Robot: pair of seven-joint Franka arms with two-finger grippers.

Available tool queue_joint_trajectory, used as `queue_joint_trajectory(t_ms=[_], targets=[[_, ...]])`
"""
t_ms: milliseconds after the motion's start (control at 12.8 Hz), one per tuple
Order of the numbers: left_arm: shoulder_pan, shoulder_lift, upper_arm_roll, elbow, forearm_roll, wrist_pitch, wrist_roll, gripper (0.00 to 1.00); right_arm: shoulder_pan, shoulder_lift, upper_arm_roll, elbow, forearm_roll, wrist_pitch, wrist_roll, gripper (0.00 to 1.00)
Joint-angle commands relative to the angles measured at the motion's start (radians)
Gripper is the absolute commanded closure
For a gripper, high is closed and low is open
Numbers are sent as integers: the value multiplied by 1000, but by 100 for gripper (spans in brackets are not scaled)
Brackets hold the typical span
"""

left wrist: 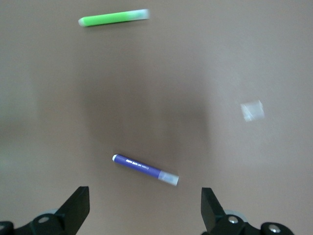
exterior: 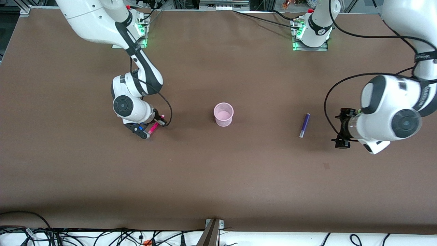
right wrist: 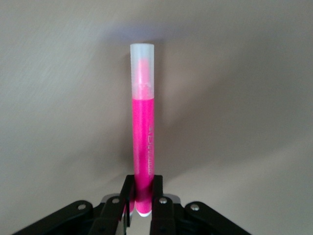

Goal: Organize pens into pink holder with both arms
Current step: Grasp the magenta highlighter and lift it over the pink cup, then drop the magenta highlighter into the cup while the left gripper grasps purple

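The pink holder [exterior: 223,114] stands upright and empty at the table's middle. My right gripper [exterior: 150,127] is low over the table, toward the right arm's end from the holder. It is shut on the magenta-pink pen [exterior: 153,128]. In the right wrist view the gripper [right wrist: 143,197] grips that pen [right wrist: 143,132] near one end. The purple pen [exterior: 304,125] lies on the table toward the left arm's end. My left gripper [exterior: 336,128] is open and empty beside it. The left wrist view shows the gripper [left wrist: 145,208], the purple pen [left wrist: 145,169] and the green pen [left wrist: 113,18]. The yellow pen is out of view.
A small pale scrap [left wrist: 252,110] lies on the brown table [exterior: 218,177] near the left gripper and shows faintly in the front view [exterior: 326,166]. The arm bases [exterior: 310,34] stand along the table's back edge. Cables [exterior: 102,235] lie off the table's near edge.
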Motion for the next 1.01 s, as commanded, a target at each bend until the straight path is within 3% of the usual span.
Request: queue_joint_trajectory(t_ms=[0, 156, 312, 701, 935], targets=[[-19, 24, 3, -50, 36, 48, -250, 0, 0, -41, 86, 149, 118, -216, 142, 100], [-21, 5, 0, -140, 36, 105, -346, 0, 0, -39, 141, 256, 266, -301, 253, 100], [-29, -30, -9, -232, 34, 180, -441, 0, 0, -32, 170, 280, 508, -288, 272, 100], [-29, -111, -23, -463, 34, 434, -640, 0, 129, 53, 172, 281, 937, 54, 261, 100], [-30, -104, -23, -513, 39, 514, -648, 0, 178, 82, 172, 283, 1015, 148, 249, 100]])
